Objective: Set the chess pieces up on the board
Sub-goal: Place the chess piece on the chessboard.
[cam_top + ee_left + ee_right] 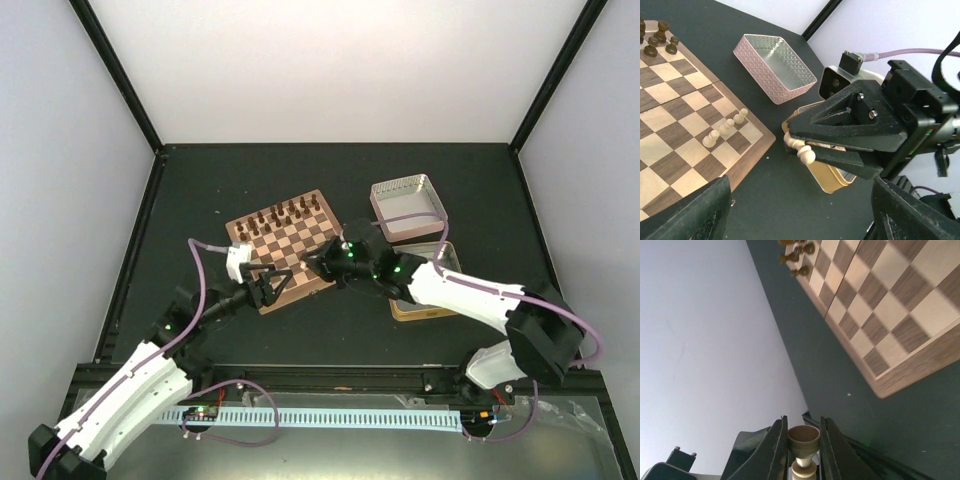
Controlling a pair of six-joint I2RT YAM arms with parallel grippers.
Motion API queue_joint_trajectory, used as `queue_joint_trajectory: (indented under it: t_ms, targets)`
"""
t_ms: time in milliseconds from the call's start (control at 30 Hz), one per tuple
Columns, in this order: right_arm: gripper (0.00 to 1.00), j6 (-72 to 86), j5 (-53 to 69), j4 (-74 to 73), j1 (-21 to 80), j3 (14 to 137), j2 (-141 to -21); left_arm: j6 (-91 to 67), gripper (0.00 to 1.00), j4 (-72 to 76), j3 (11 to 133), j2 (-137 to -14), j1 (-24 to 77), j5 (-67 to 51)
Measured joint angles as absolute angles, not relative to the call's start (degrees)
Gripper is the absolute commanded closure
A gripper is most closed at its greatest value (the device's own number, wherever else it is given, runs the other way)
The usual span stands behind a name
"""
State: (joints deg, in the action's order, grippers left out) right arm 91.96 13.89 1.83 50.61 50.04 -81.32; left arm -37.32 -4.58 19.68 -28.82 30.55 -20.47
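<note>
The board [283, 246] lies mid-table, with dark brown pieces [284, 215] in rows along its far side. In the left wrist view three pale chess pieces [724, 128] stand in a row near the board's [670, 125] corner. My right gripper [323, 266] hovers just off that corner, shut on another pale chess piece [804, 446]; its rounded head [807, 156] sticks out past the black fingers [850, 135]. My left gripper [279, 284] sits over the board's near edge, facing the right one. Its fingers [695, 212] are spread wide with nothing between them.
A gold rectangular tin [432, 296] lies right of the board, partly under the right arm. A pinkish-silver open box [407, 207] sits behind it. Black frame posts and pale walls close in the table on three sides.
</note>
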Motion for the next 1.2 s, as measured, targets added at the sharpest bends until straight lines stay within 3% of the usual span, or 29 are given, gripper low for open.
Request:
queue_joint_trajectory:
  t_ms: [200,500,700,867,1067,1200]
  targets:
    - [0.88,97.8,16.7,4.9,53.2,53.6,-86.6,-35.2,0.3,-2.5,19.7,-33.3,32.0,-18.2]
    - [0.88,101.9,20.5,8.0,53.8,55.6,-91.5,-32.9,0.56,-1.6,18.8,-34.9,32.5,-15.8]
    - [0.88,103.1,21.9,9.0,53.6,55.9,-93.7,-32.5,0.65,-1.3,17.5,-35.0,32.6,-14.1]
    - [0.88,104.0,22.3,9.9,53.3,55.9,-93.9,-31.9,0.66,-0.3,17.5,-36.3,32.7,-12.5]
    - [0.88,104.4,22.5,10.9,53.0,55.9,-94.7,-31.6,0.83,0.0,17.5,-37.1,32.7,-11.0]
    - [0.88,104.3,22.3,11.1,52.8,55.9,-94.8,-31.2,0.89,-0.1,17.5,-37.3,32.8,-10.1]
